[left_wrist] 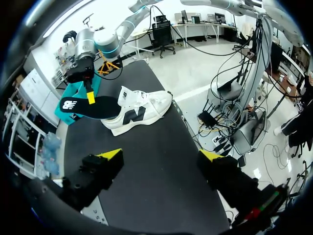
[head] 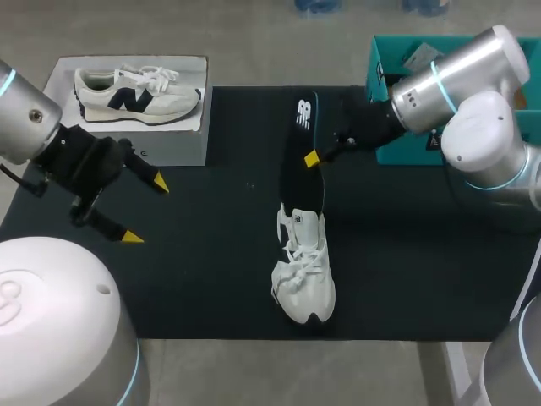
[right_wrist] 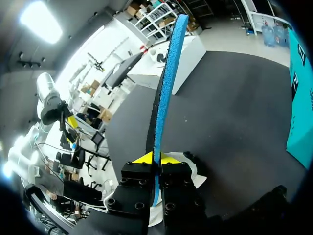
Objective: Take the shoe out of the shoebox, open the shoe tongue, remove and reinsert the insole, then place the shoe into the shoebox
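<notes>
I am holding my left fingers spread wide over the left part of the black mat, with nothing between their yellow tips. Bare mat is lying ahead of them as far as the shoe, and the mat's left edge is running close beside my arm.

My right fingers are pinching the insole from two sides near its middle and carrying it in the air over the centre of the mat. It is a thin, long, slightly bowed sheet, matte black on its upper face and bright blue along its underside. One rounded end is pointing at the mat's far edge. The other is hanging over the heel of the white sneaker; whether it is touching there I cannot tell.

The sneaker is standing upright on its sole, out of any box. Its toe is close to the mat's near edge, its white laces are lying loose, and a dark letter patch is showing on its smooth side.

The teal shoebox is sitting at the worktop's far right corner, just behind my right wrist. A white box with another sneaker lying on top is occupying the far left corner, well apart from the shoe.
</notes>
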`<state>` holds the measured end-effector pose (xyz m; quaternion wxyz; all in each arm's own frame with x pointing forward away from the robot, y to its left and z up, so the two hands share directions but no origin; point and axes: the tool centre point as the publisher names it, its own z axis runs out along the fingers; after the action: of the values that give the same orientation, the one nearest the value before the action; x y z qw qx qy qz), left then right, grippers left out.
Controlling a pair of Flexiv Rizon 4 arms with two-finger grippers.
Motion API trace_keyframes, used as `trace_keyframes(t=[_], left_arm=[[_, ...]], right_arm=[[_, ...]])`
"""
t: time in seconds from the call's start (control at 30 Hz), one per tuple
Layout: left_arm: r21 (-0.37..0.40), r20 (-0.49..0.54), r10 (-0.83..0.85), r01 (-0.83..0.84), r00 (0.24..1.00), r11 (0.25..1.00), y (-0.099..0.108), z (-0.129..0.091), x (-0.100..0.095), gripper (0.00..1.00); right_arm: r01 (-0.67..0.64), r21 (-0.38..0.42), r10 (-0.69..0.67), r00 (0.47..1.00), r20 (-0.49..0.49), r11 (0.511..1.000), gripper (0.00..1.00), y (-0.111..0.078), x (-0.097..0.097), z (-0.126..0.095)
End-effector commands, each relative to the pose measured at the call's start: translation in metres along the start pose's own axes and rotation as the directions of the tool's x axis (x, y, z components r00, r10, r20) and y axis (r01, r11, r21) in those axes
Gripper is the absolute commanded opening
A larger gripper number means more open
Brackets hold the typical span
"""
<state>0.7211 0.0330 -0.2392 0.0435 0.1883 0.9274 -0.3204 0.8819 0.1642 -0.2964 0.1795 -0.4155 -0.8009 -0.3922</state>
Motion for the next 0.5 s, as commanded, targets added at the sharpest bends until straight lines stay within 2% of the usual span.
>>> trace_keyframes(t=[0.03, 0.27, 0.5], left_arm=[[-0.003, 0.0, 0.0, 0.0, 1.0, 1.0, 0.0, -0.001, 0.001, 1.0], [-0.003, 0.0, 0.0, 0.0, 1.0, 1.0, 0.0, -0.001, 0.001, 1.0], [-0.003, 0.0, 0.0, 0.0, 1.0, 1.0, 0.0, -0.001, 0.001, 1.0]], right_arm=[[-0.004, -0.002, 0.004, 1.0, 0.023, 1.0, 0.0, -0.014, 0.011, 0.0], [-0.028, 0.02, 0.027, 0.999, 0.025, 0.999, 0.0, -0.037, 0.021, 0.015], [-0.076, 0.036, 0.076, 0.997, -0.01, 0.996, 0.0, -0.058, 0.026, 0.042]])
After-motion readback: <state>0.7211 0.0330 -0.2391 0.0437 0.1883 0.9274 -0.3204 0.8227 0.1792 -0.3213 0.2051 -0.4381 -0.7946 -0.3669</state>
